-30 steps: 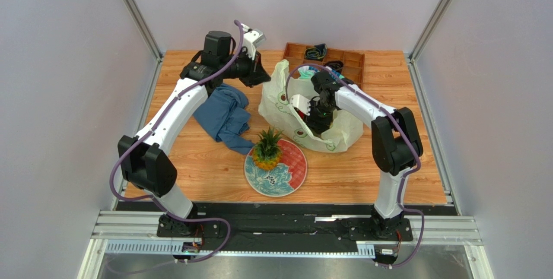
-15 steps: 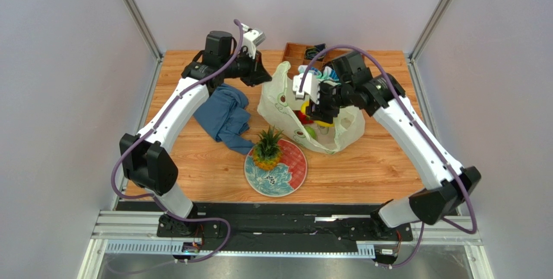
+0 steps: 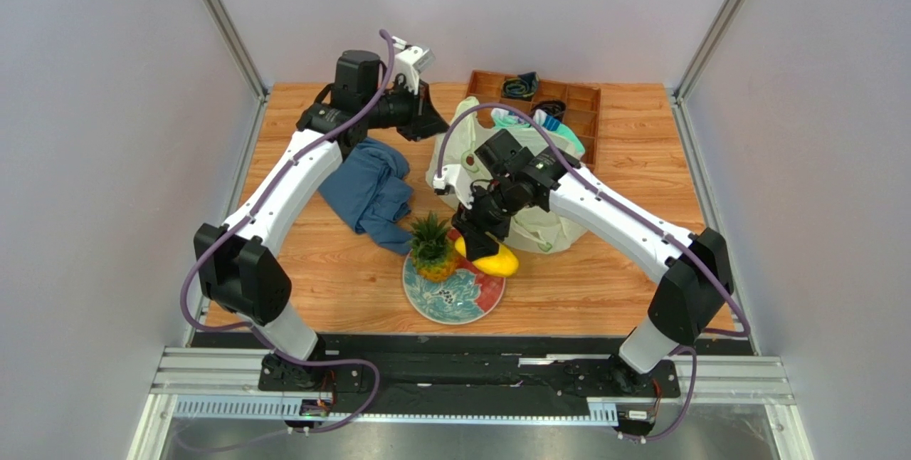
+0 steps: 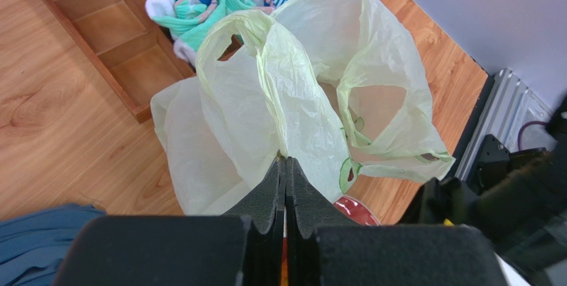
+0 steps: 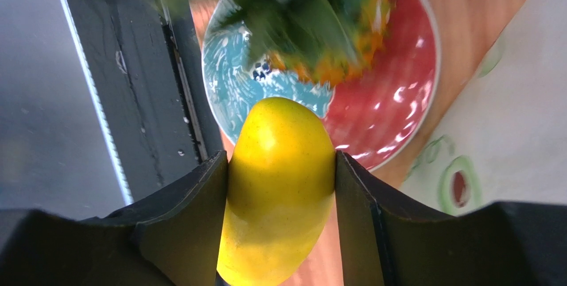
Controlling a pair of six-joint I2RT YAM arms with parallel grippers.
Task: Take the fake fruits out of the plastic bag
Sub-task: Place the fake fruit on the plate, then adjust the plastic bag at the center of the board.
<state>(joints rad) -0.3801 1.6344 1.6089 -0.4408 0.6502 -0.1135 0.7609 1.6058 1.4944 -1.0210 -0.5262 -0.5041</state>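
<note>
1. Jaws first - the right gripper (image 5: 281, 160) is spread about as wide as the yellow mango (image 5: 276, 233) and is clamped on it. One dark finger presses each flank and the fruit's rounded end pokes out past the tips.
2. Jaws of the left gripper (image 4: 285, 166) are pressed together with only a sliver between them, pinching a gathered fold of the plastic bag (image 4: 313, 100). The fold rises from that pinch up the middle of the wrist view.
3. From overhead, the mango (image 3: 496, 260) sits at lower centre, over the right rim of the patterned plate (image 3: 454, 294). The pineapple (image 3: 432, 252) stands upright just to its left on the same plate. The mango hangs above the plate.
4. The bag (image 3: 540, 230) lies right of centre, behind the right arm, with its raised edge near the left gripper (image 3: 428, 118) at upper centre. What it holds is hidden from all three views.
5. The step in hand looks like setting the mango down. To do it well, lower it onto the bare red part of the plate (image 5: 392, 100), clear of the pineapple's crown (image 5: 313, 20). Open only once the fruit is resting, because a rounded plastic mango dropped on a rim would likely roll off onto the wood.
6. The left pinch should hold the bag mouth up - that leaves a way in for the next reach.
</note>
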